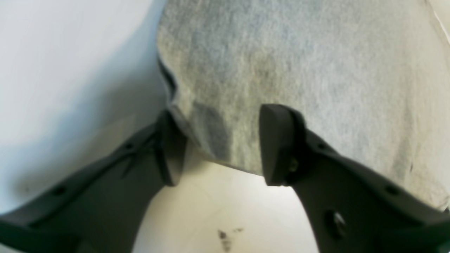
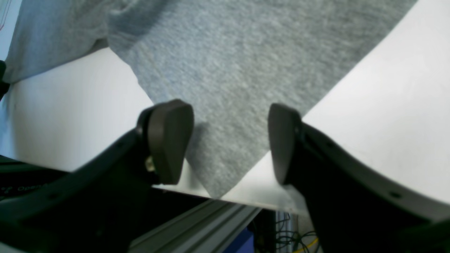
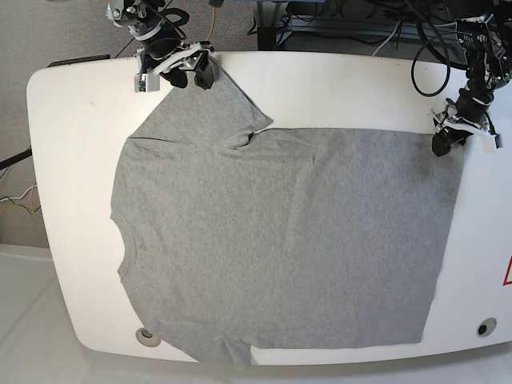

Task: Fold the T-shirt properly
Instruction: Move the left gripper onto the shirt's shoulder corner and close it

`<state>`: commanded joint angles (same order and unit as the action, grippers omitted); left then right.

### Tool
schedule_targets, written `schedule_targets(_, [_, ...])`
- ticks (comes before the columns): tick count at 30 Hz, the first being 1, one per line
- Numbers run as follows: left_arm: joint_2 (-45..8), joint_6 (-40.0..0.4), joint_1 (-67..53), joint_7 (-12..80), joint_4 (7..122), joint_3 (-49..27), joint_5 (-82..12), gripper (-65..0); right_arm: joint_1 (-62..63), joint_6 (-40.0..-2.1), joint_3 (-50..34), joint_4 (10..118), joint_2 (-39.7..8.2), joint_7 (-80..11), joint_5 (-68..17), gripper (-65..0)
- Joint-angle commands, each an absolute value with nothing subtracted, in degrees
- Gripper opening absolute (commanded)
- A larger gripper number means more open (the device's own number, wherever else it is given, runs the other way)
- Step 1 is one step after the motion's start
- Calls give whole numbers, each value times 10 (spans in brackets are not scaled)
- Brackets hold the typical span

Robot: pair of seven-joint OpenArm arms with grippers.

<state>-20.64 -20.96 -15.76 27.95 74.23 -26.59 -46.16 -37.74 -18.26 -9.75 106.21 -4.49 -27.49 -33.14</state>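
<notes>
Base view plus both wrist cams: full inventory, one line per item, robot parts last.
T-shirt: 1, heather grey, spread flat over most of the table, plain side showing.
Table: 1, white, rounded corners, under the shirt.
Table holes: 2, round, near corners.
Cables: several, dark, behind the far edge.
Right gripper: 1, black, jaws apart astride a sleeve tip at the far edge.
Left gripper: 1, black, jaws apart around the shirt's hem corner.
</notes>
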Motion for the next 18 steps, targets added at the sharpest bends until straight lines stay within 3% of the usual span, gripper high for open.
schedule_targets(10, [-210, -214, -167, 281, 746, -258, -460, -508, -377, -183, -98, 1065, -44, -276, -332, -284])
schedule_targets(18, [-206, -222, -165, 298, 754, -257, -458, -529, -377, -182, -99, 1065, -44, -274, -336, -284])
